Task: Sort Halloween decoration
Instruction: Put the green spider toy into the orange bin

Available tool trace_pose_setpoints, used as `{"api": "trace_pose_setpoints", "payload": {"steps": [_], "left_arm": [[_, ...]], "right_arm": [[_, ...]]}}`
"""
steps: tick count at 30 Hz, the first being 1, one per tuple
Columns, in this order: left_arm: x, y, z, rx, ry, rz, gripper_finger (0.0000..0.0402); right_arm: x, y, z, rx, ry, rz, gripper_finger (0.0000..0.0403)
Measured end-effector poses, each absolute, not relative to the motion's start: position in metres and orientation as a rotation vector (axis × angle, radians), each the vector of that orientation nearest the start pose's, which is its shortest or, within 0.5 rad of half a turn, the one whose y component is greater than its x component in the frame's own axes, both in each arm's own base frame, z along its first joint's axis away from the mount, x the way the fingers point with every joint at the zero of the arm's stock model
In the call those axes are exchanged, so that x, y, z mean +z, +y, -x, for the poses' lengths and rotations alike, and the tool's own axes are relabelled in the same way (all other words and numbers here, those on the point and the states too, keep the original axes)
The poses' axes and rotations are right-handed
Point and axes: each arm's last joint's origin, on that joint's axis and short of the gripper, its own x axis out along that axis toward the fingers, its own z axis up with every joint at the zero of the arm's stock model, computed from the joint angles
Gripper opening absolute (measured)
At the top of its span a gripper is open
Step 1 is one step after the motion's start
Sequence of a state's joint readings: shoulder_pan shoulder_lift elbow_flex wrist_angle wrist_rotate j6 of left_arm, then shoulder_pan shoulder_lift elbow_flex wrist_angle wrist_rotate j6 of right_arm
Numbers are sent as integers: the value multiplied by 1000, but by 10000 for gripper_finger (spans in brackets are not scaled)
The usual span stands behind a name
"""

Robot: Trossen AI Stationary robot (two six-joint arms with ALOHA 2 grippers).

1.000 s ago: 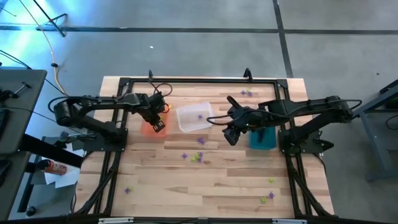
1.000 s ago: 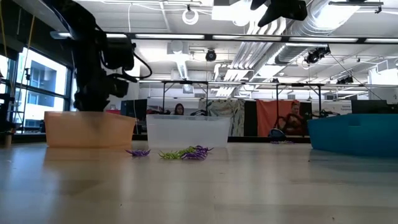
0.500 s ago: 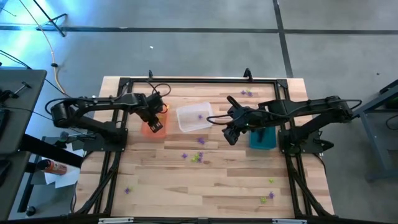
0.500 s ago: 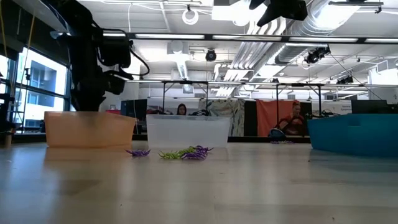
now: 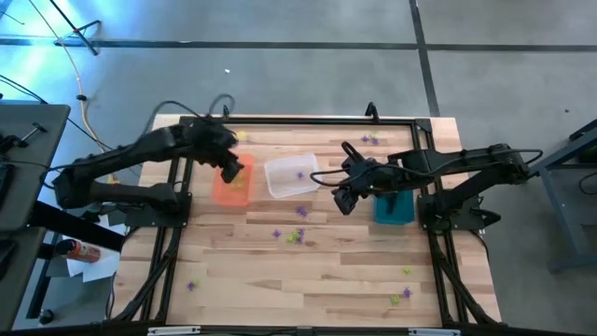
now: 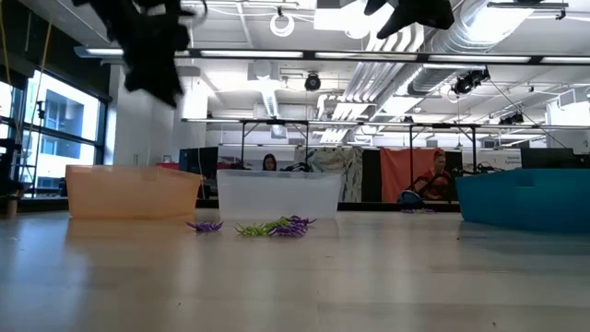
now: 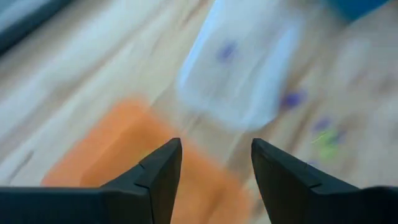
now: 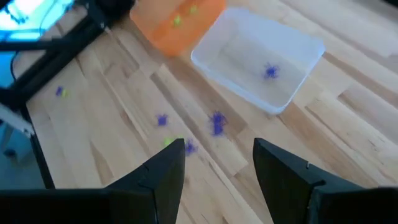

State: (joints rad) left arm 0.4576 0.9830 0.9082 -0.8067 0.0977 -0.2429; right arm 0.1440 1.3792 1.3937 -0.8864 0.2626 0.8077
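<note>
Tiny purple and yellow-green spidery plastic trinkets (image 5: 297, 235) strewn mid-frame on the wooden tabletop (image 5: 308, 289); featherlight, springy, best pinched by the body; left tool (image 7: 214, 163) and right tool (image 8: 217, 163) gaping, empty.

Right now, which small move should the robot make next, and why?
Probably lower the open right gripper toward the purple and green trinkets on the table. It hovers nearby, empty. The left gripper, open and empty, is above the orange bin.

No readable text, labels or numbers showed in any view. The bins, table and arms carried no legible markings. Room signage was too small to read.
</note>
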Motion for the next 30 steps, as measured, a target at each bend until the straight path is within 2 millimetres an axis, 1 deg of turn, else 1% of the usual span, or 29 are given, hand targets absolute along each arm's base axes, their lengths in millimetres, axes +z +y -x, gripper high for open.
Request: {"api": "trace_pose_setpoints", "payload": {"steps": [4,7,11,15,21,24,28,30], "left_arm": [[328,68,-161,350,483,459,184],[351,58,-154,292,278,429,184],[368,48,-146,232,132,428,184],[371,43,-142,210,106,505,184],[368,40,-149,200,124,617,184],[364,42,-155,219,141,674,184],[359,46,-164,265,165,684,184],[356,47,-169,281,181,676,184]], "right_arm": [[356,31,-276,-475,694,-566,186],[356,30,-276,-507,674,-549,186],[356,27,-276,-533,662,-527,186],[355,18,-276,-559,673,-522,186],[347,-2,-269,-661,760,-512,186],[330,-22,-266,-710,827,-525,186],[302,-57,-259,-777,901,-602,186],[288,-75,-253,-848,917,-638,186]]}}
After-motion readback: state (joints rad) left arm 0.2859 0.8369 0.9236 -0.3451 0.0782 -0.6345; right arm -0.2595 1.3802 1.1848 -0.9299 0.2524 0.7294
